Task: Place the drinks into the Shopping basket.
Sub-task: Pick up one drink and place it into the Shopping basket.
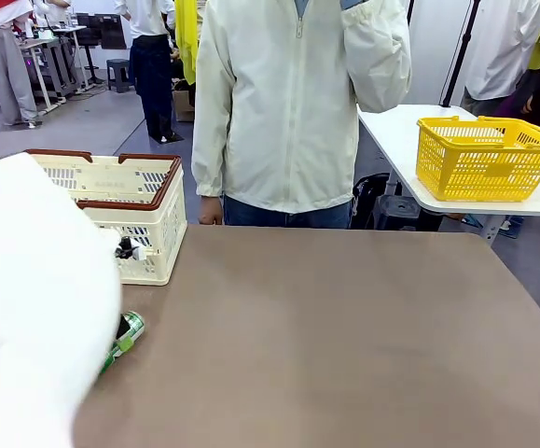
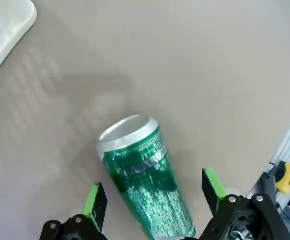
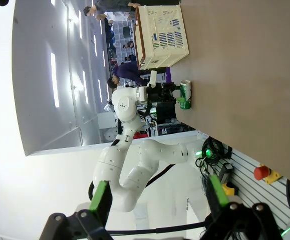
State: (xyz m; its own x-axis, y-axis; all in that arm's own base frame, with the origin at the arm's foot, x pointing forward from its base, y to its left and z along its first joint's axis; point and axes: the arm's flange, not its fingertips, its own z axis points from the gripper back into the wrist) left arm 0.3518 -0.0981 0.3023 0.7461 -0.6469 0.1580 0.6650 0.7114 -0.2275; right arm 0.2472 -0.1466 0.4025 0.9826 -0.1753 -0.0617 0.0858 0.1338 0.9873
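nearest to us, in the left wrist view, the left gripper (image 2: 155, 197) hangs over the green can (image 2: 145, 175) with its jaws spread wide and released, one green pad on each side of the can's lower body, neither pad touching it that we can see. the can lies on its side on the brown table (image 2: 210, 75), silver top pointing away from the wrist. we judge the grasp not yet made, and the risk sits right here: a can on its side can roll, so if one pad meets it before the other, it may be nudged out from between the jaws. the can also looks skewed relative to the line between the pads, so a close could catch it off-centre and let it pivot or slip on the lift. the right gripper (image 3: 157, 202) is well apart from the work, its jaws likewise released and empty, facing across the table. farther off, in the front view, the shopping basket (image 1: 148, 201) stands near the table's far left edge, beyond the can and apart from it; its rim is high, so a low carry could knock the can against the wall. a person (image 1: 297, 103) stands just behind the far edge, close enough that a wide swing deserves care. we cannot place the blue-and-white can from here.
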